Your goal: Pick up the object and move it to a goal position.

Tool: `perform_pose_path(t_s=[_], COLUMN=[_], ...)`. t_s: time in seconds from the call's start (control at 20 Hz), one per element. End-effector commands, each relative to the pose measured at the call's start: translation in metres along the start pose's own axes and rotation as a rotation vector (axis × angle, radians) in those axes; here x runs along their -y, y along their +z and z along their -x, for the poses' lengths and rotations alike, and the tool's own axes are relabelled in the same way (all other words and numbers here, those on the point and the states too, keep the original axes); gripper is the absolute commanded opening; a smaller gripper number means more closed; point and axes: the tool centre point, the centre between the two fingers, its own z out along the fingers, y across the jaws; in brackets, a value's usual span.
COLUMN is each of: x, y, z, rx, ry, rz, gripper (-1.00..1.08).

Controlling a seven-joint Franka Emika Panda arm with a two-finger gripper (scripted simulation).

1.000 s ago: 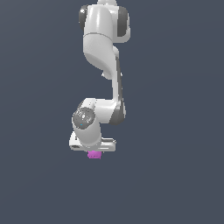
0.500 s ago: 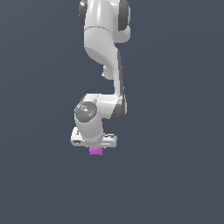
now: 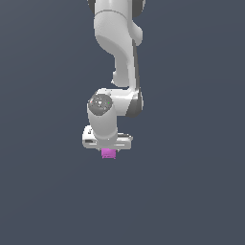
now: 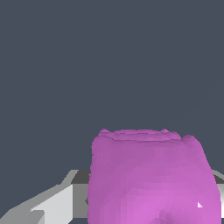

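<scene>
The glossy white jointed robot arm [image 3: 117,62] reaches down from the top of the exterior view, its round grey-capped wrist joint [image 3: 100,104] facing the camera. Below the wrist sits the broad white gripper [image 3: 108,149], a flat bar-shaped hand that spreads well past what it carries on both sides.

The small magenta-purple block with lumpy, rounded edges [image 3: 109,153] pokes out directly beneath the middle of that hand, touching its underside. Only the lower part of the block shows in the exterior view; the rest is tucked up behind the white body.

In the wrist view the same block [image 4: 151,177] fills much of the picture, very close to the lens, its upper rim bumpy and uneven. Pale grey and white finger [image 4: 57,203] surfaces sit right against one flank of it, with a sliver of another at the opposite flank. The fingers are spread wide, holding the block between them.

All around is plain dark slate-grey background [image 3: 191,191], with no visible edge.
</scene>
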Motion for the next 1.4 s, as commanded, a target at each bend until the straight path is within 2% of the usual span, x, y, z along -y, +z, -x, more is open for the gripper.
perform_pose_path(t_s=[0.0, 0.75, 1.05, 1.35], x=[0.005, 0.037, 0.044, 0.047], y=[-0.01, -0.072, -0.087, -0.092], z=[0.013, 0.093, 0.11, 0.116], rx=[-0.001, -0.001, -0.001, -0.001], ry=[0.0, 0.0, 0.0, 0.0], rz=[0.0, 0.0, 0.0, 0.0], gripper=[-1.0, -1.0, -1.0, -1.0])
